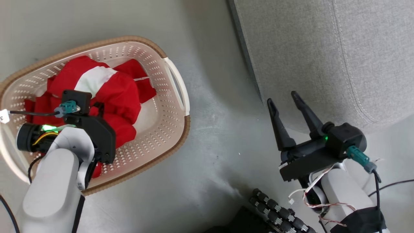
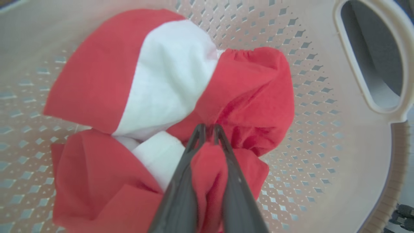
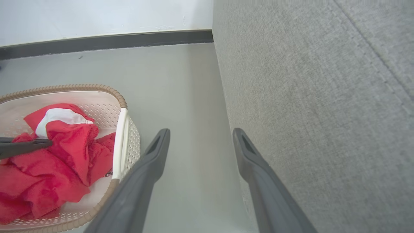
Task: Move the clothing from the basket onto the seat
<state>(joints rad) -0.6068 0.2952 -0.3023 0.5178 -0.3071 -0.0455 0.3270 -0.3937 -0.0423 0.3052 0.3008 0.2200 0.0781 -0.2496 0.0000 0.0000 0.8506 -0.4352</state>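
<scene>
Head view first: the basket (image 1: 177,132) sits on the floor (image 1: 213,97) over on the left, and the clothing (image 1: 119,94) is all bunched up inside it, red with a white panel on top. The left arm (image 1: 55,184) reaches in over the near side of the basket, its wrist right above the pile. On the right, the right end effector (image 1: 282,98) hangs over the floor just beside the near left edge of the grey seat (image 1: 323,58), fingers spread wide with nothing in them.

Left wrist view: the left end effector (image 2: 207,127) is pinched nearly closed, tips almost touching, with a fold of the red fabric caught between the fingers. The rest of the pile lies against the perforated basket wall, and a gathered elastic edge shows on the far piece. One white handle (image 2: 402,58) is off to the right.

Right wrist view: same wide-open fingers, empty, with bare floor between them and the seat's side just to the right. The basket is at the left, clothes still inside, dark fingers poking into the red heap. A pale wall (image 3: 97,16) with a dark skirting strip (image 3: 106,40) runs along the far end.
</scene>
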